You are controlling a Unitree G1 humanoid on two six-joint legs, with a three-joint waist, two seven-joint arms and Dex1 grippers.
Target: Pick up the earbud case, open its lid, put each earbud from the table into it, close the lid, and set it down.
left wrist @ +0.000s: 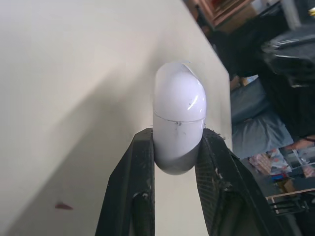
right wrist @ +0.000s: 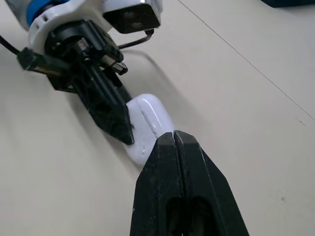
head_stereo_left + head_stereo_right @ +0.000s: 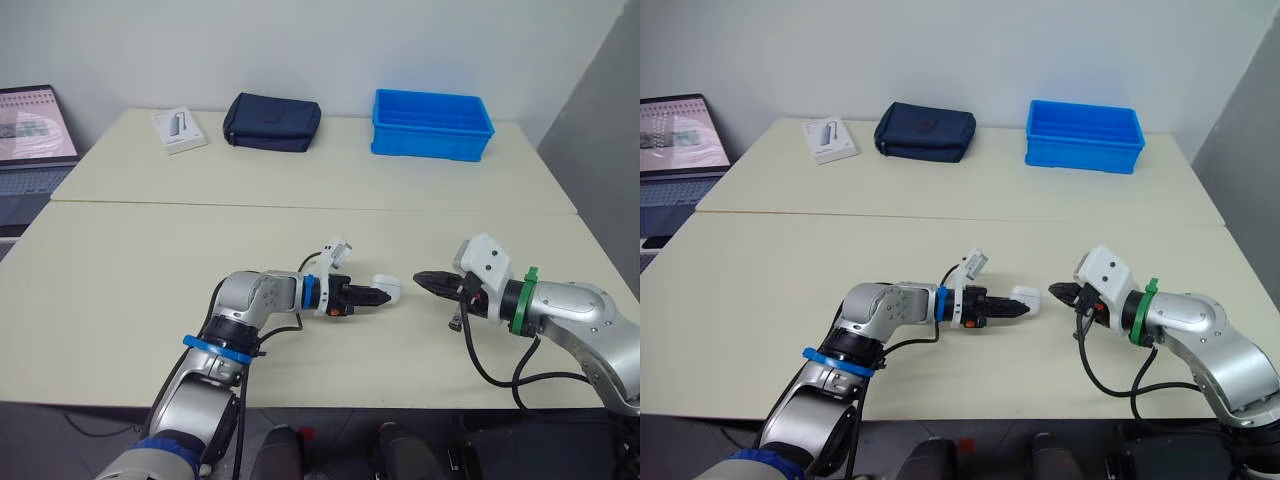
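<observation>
Both grippers meet low over the near table [image 3: 130, 300], tips facing each other. The left gripper [image 3: 376, 295] clamps the white earbud case [image 3: 389, 290] by one end between its two black fingers [image 1: 133, 196]; the lid is shut, its seam showing just past the fingertips. Whether the case rests on the tabletop is unclear. The right gripper [image 3: 421, 279] has its fingers pressed together on nothing, its tip just beside the case's free end. On the far table sit a blue bin [image 3: 432, 125], a dark blue pouch [image 3: 271, 122] and a white box [image 3: 179, 129].
</observation>
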